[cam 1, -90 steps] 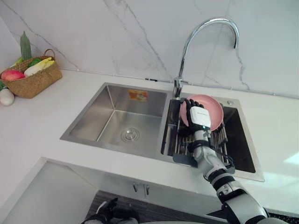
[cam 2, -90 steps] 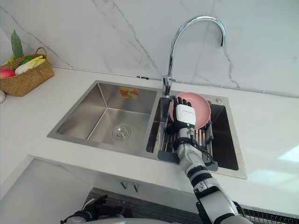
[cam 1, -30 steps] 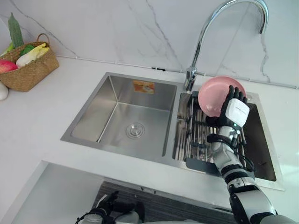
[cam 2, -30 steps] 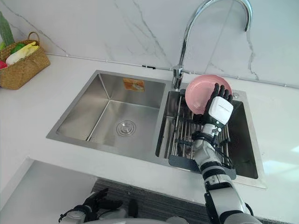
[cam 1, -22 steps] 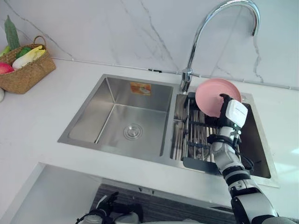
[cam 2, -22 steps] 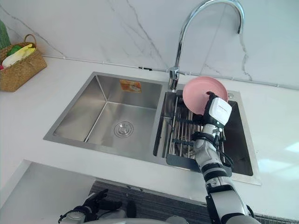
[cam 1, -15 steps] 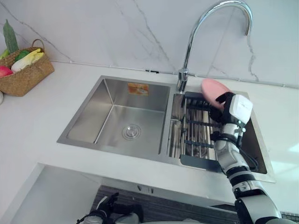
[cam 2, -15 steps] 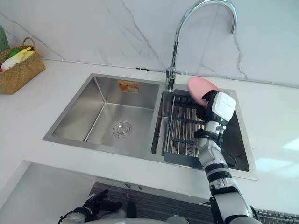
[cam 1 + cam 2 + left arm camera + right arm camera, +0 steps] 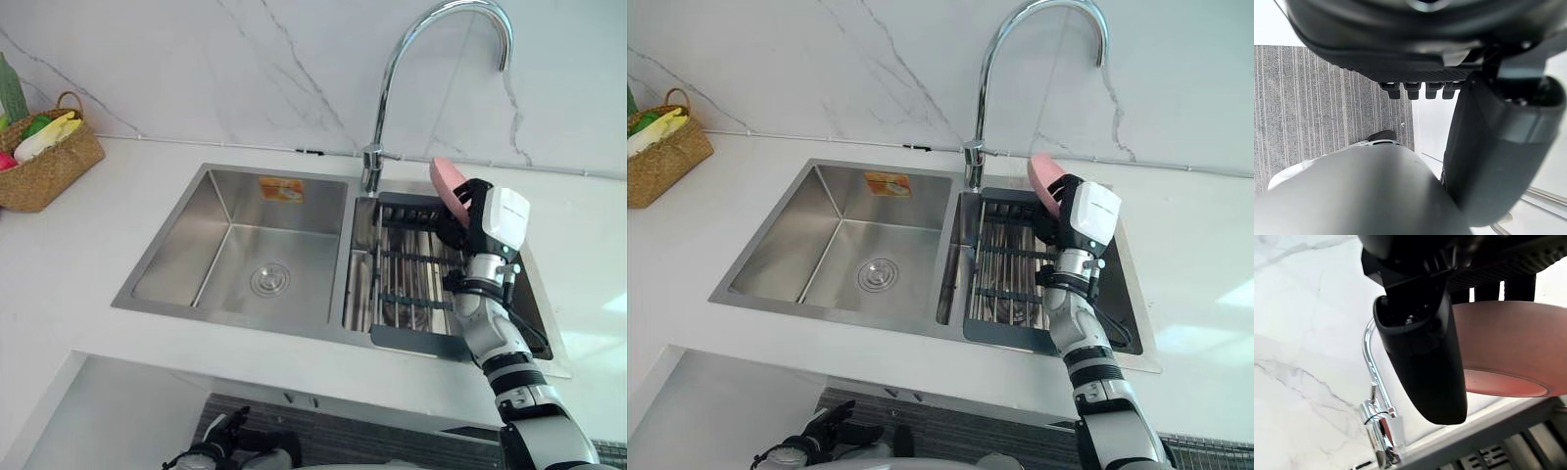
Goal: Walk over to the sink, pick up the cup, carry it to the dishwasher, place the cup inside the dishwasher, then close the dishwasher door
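White marble lines the wall [image 9: 245,69] behind a white bench [image 9: 88,245] in the left eye view, and a double steel sink [image 9: 186,245] is set into that bench under a tall curved tap [image 9: 392,88]. An orange and yellow sticker [image 9: 283,189] is seen on the back wall of the left basin; its print is too small to be read. A woven basket [image 9: 44,171] of produce is cut off at the left edge. A dark rack [image 9: 411,284] is laid in the right basin. The pink bowl [image 9: 446,181] is held up on edge above the rack's far end by the right hand [image 9: 462,217], and much of the bowl is hidden behind that hand. The left hand [image 9: 211,452] is seen low down, below the bench edge.

In the right eye view the pink bowl [image 9: 1043,174] is gripped by the right hand [image 9: 1065,211], clear of the rack. The left hand [image 9: 813,436] is held over grey ribbed flooring, its fingers loosely spread and nothing in it.

In the left wrist view the left hand [image 9: 1415,39] is shown with its thumb [image 9: 1488,147] apart from the fingers [image 9: 1415,89].

In the right wrist view the bowl [image 9: 1503,352] is pinched between the thumb [image 9: 1420,362] and the fingers [image 9: 1518,286] behind its rim. The tap [image 9: 1376,396] is seen beyond.
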`<state>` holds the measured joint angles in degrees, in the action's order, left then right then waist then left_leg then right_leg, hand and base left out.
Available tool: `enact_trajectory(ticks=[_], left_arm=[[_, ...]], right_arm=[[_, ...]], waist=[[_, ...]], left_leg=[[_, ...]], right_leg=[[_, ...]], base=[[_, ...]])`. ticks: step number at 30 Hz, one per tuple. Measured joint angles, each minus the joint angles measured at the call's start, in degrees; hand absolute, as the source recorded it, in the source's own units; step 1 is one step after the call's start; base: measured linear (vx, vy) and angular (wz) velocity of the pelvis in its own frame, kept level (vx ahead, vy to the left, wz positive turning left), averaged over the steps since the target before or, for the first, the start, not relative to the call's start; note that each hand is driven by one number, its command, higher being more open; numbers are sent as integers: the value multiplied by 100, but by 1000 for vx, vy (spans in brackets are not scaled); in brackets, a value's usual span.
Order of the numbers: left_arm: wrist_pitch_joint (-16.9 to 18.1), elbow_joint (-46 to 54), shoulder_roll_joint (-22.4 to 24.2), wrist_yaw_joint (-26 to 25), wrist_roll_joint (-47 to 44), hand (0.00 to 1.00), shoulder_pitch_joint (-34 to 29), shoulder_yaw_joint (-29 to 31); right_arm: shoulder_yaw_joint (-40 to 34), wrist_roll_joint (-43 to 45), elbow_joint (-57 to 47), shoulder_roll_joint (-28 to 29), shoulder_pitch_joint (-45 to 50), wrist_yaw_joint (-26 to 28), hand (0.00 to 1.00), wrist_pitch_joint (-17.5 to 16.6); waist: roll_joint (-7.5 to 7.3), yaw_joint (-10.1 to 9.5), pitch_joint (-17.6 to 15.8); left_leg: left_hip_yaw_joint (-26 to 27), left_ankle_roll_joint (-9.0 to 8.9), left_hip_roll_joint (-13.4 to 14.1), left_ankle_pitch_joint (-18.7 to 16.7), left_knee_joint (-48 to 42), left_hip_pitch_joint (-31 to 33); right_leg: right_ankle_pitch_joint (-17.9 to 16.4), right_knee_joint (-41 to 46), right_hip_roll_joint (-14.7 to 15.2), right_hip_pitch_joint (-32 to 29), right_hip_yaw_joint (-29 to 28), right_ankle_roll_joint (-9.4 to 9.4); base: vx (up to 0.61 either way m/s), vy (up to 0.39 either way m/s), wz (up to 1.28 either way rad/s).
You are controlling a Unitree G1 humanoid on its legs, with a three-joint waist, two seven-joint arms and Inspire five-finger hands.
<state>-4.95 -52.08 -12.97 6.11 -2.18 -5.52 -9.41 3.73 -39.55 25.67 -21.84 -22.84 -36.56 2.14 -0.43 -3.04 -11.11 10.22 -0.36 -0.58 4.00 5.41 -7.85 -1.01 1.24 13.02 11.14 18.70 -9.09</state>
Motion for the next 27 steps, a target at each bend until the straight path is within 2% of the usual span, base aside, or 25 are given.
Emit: enact_trajectory(ticks=[7,12,20,27], left_arm=[[48,2,1,-98,-1,100,-55,8],[62,-8,1,-114,-3,100,-73,14],[156,-75,-2,-165,-12,100,-154,55],[120,-197,-55,-201,-163,100,-211,59]], right_arm=[[-27,232,-881,0,210,99,0,-90],[-400,228,-1678,-4,485,208,0,-126],[-1308,206,-2408,-230,1522,294,0,-122],[-2583,165,-2428,-438,2427,260,0,31]], waist=[[-2,93,1],[-9,155,5],[-29,300,27],[-107,597,57]], left_leg=[[60,-2,4,2,0,-12],[131,-5,11,-1,0,-29],[376,-19,56,-52,1,-96],[1005,0,77,-173,-1,-86]], right_leg=[[0,-7,0,-3,-45,-1],[3,-6,-5,-29,-127,-4],[7,43,-44,-133,-400,5],[68,294,-46,-651,-1027,11]], base=[[1,3,-2],[2,11,-7],[-3,17,-17],[16,54,-47]])
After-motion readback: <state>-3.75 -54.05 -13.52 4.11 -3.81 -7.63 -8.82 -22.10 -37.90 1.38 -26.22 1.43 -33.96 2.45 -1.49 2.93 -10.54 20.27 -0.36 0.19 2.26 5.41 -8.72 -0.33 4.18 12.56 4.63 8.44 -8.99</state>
